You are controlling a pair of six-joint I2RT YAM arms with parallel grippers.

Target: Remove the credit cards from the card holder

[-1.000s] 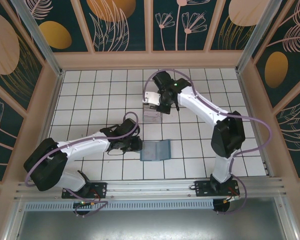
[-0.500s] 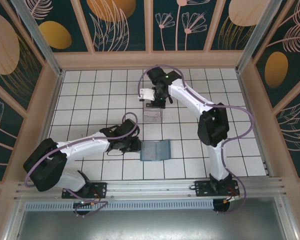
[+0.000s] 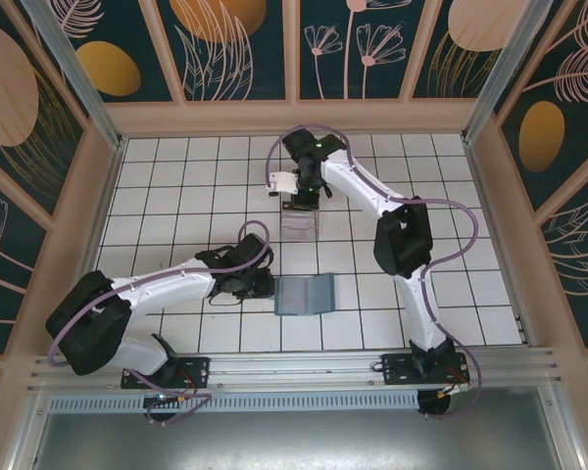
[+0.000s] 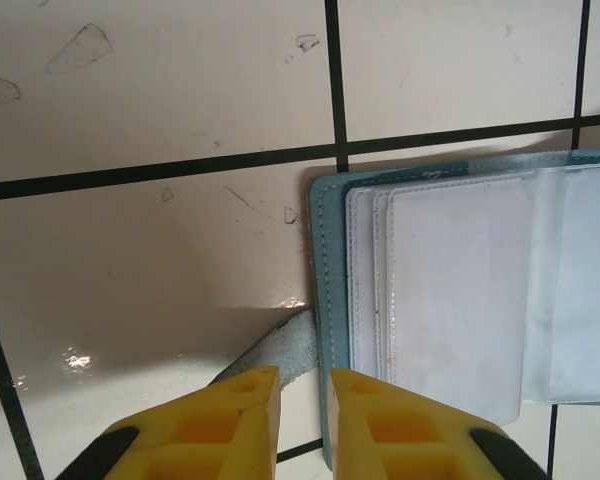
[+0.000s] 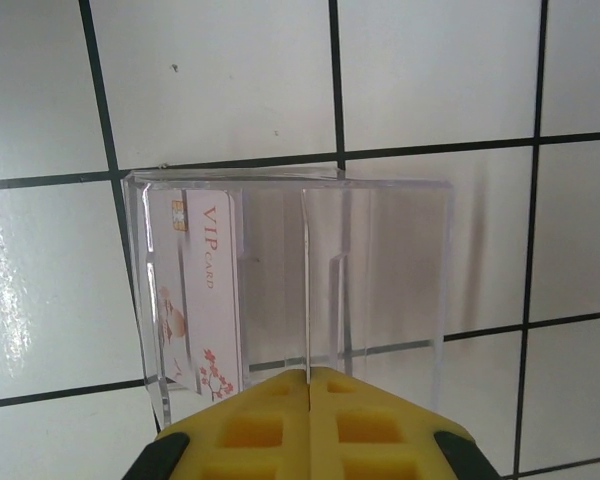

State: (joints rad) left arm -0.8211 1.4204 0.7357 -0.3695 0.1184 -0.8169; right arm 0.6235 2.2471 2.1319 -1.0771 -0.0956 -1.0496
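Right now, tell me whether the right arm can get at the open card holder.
Probably yes. The right gripper, shut, hangs by the clear box; the card holder lies open nearer the bases, bare tiles between. The left gripper sits at its left edge only.

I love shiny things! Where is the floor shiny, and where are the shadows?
Left wrist: a bright glare spot on the floor at lower left, and a soft shadow left of the wallet. Right wrist: a shiny streak down the left side, and a faint shadow right of the clear box. Top: even light.
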